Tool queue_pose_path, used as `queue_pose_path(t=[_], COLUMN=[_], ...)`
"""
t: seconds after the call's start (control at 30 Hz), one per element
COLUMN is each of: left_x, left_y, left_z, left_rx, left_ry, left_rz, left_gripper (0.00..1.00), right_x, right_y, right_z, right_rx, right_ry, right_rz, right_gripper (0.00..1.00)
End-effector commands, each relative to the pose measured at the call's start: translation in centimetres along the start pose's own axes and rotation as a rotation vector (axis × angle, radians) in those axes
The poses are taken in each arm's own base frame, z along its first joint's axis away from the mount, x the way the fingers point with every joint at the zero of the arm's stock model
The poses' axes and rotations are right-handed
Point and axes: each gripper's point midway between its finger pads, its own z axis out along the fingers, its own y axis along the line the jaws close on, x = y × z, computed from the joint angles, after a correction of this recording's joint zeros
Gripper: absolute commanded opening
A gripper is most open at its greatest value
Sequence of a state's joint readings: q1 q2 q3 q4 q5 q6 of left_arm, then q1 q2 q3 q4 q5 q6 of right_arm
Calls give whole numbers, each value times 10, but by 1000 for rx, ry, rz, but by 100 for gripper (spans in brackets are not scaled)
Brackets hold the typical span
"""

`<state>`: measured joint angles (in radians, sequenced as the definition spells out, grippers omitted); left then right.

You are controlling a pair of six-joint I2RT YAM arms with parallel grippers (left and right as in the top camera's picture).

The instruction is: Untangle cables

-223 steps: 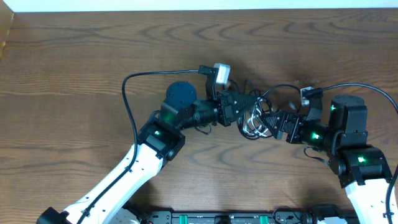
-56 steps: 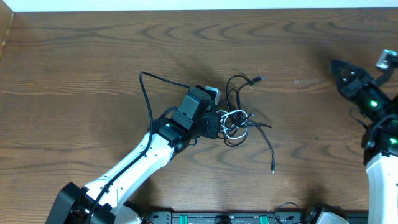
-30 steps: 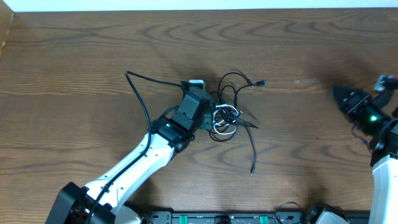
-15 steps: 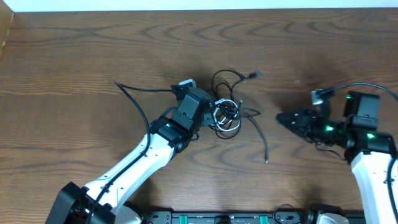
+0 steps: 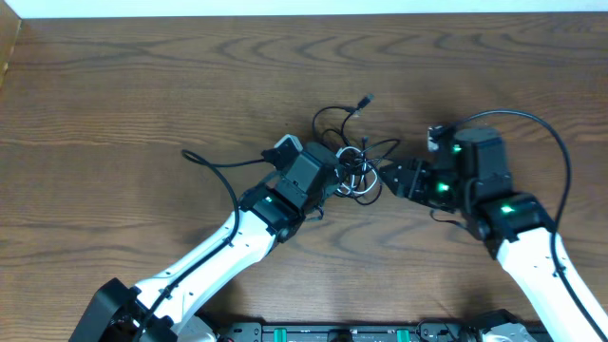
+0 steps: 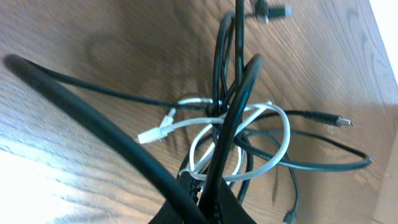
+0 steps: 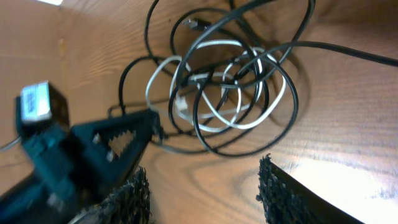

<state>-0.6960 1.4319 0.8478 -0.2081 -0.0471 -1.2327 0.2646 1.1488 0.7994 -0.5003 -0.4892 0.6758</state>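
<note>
Black cables (image 5: 353, 163) pinched in closed left gripper (image 5: 336, 177), right gripper (image 5: 389, 180) spread empty, facing it across the tangle.

One white cable (image 6: 151, 135) sits among black cables (image 6: 238, 37) too knotted to count. Two grippers flank it: left gripper (image 5: 337, 176), right gripper (image 5: 389, 178)

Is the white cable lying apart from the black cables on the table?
No, the white cable is looped through the black cables in one tangle.
</note>
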Motion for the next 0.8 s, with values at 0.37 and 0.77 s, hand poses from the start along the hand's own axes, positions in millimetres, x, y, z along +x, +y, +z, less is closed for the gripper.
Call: queue_pose_path(t=[0.37, 0.77], left_x=[38, 25], left_y=[-17, 16], left_z=[-4, -3], left_rx=[64, -65], left_ry=[185, 106], left_rz=[-23, 244], left_gripper=[8, 8], right_x=[-23, -27], right_y=[-6, 32], right_z=[90, 93], right_rx=[104, -82], right_ry=[-115, -86], right_rz=[69, 89], right_gripper=[43, 1])
